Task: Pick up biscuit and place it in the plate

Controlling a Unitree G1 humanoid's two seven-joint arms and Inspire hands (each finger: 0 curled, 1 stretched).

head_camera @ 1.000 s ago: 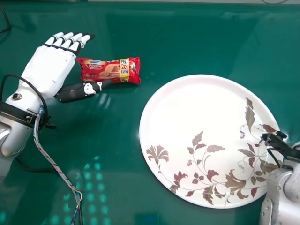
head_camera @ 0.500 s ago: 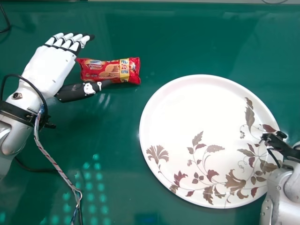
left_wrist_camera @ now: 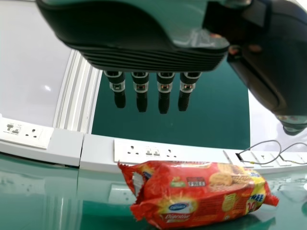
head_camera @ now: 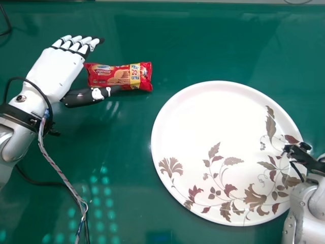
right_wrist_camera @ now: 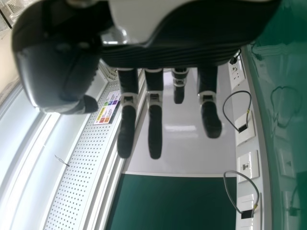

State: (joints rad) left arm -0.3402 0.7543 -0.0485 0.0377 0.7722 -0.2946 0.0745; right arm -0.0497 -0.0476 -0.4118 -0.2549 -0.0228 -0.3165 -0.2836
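Green table [head_camera: 111,137], red biscuit packet [head_camera: 122,76] beside left hand [head_camera: 55,70]; flowered plate [head_camera: 208,119]

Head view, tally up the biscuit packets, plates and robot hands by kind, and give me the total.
Biscuit packet: 1
Plate: 1
Robot hands, being the left robot hand and the right robot hand: 2
Total: 4
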